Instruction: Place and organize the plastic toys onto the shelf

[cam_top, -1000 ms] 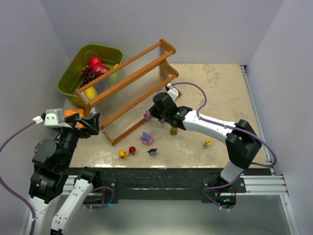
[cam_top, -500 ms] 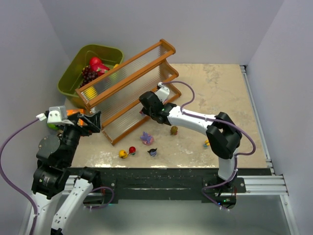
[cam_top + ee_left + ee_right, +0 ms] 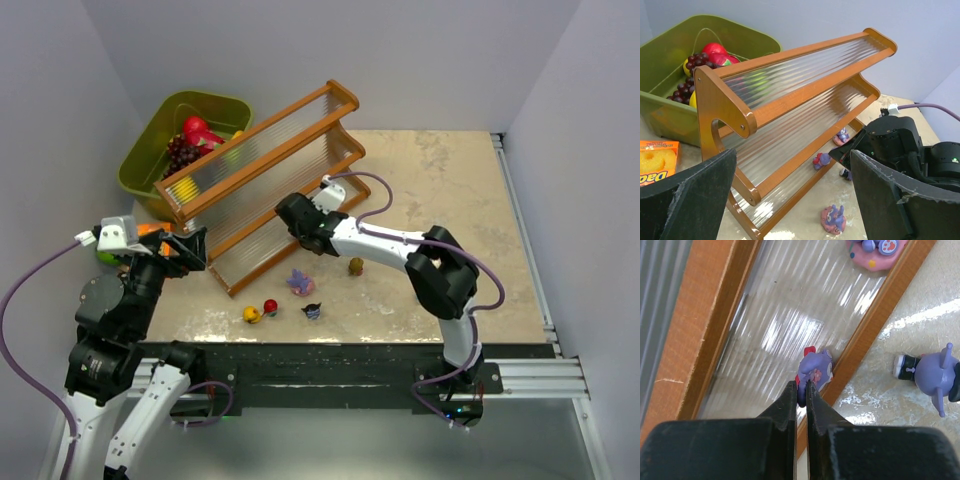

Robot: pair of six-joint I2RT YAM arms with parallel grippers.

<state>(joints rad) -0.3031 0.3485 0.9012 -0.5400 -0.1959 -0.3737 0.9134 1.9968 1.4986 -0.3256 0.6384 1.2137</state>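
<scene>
The shelf (image 3: 262, 168) stands slanted at the back left, with a wooden frame and clear ribbed tiers (image 3: 790, 95). My right gripper (image 3: 800, 386) is shut on the edge of a purple toy with a red base (image 3: 815, 370), which rests on the bottom tier (image 3: 770, 335) against its front rail. In the left wrist view that toy (image 3: 821, 160) sits just left of the right gripper (image 3: 852, 150). A pink-based purple toy (image 3: 874, 249) stands farther along the same tier. My left gripper (image 3: 795, 200) hangs open, facing the shelf's left end, holding nothing.
On the table lie a purple-and-pink toy (image 3: 299, 283), a dark one (image 3: 312, 311), red (image 3: 270, 307), yellow (image 3: 252, 314) and olive (image 3: 355, 266) ones, plus a purple toy with dark shoes (image 3: 932, 375). An olive-green bin (image 3: 150, 150) of fruit stands behind the shelf; an orange sponge pack (image 3: 657, 162) lies left.
The right arm has shifted slightly and lowered to the bottom tier, carrying the purple toy. The left arm shifted slightly, then stayed still.
</scene>
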